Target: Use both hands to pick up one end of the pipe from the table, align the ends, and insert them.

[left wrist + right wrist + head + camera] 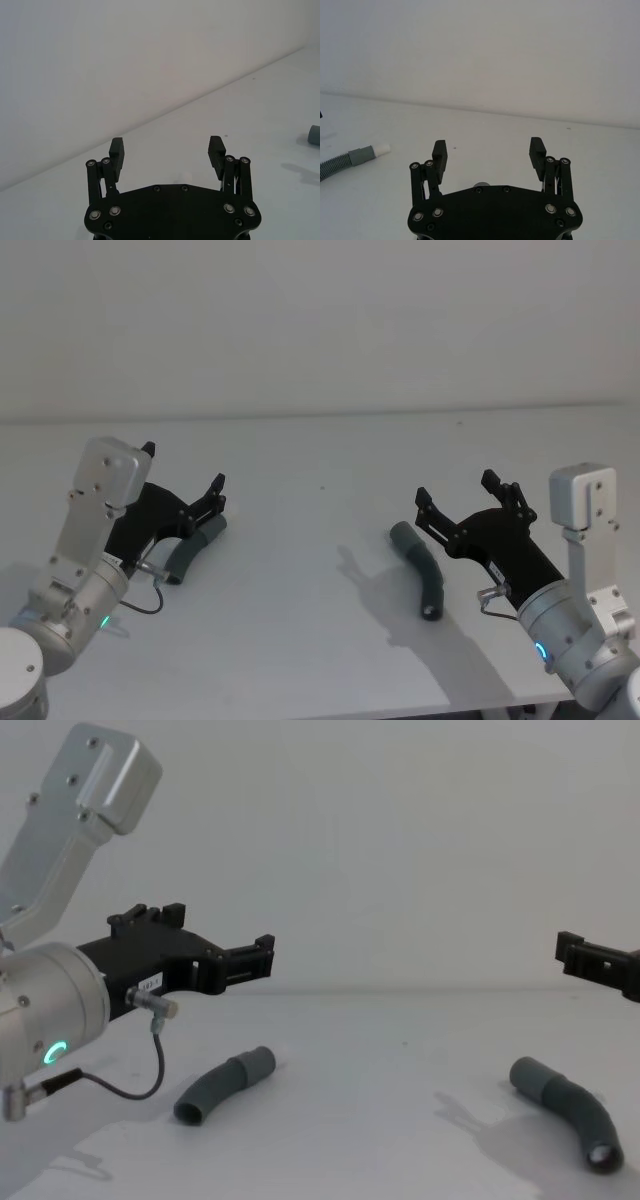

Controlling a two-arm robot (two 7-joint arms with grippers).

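Left arm: the silver cylindrical wrist with its green ring light (52, 1052) comes in from the lower left and is angled up and forward. The black angular two-finger left gripper (183, 467) hangs in the air above the plain white matte table (320, 640), roughly level in the chest view. Its jaws are spread wide with nothing between them.

The left hose piece (195, 545), short, curved, dark grey and ribbed in the middle, lies flat on the table beneath and slightly nearer than that gripper. I see a clear gap between it and the fingers.

The right hose piece (420, 565), of the same dark grey curved form, lies flat right of centre, with its open end turned toward the robot.

Right arm: the black two-finger right gripper (456, 488) hangs above the table just beside and beyond the right hose piece, aimed forward and leftward. Its jaws are released and hold nothing.

The right wrist view shows a ribbed grey piece farther off on the table, ending in a smooth cuff and a short white spigot (381, 148). I cannot tell for certain which piece this is.
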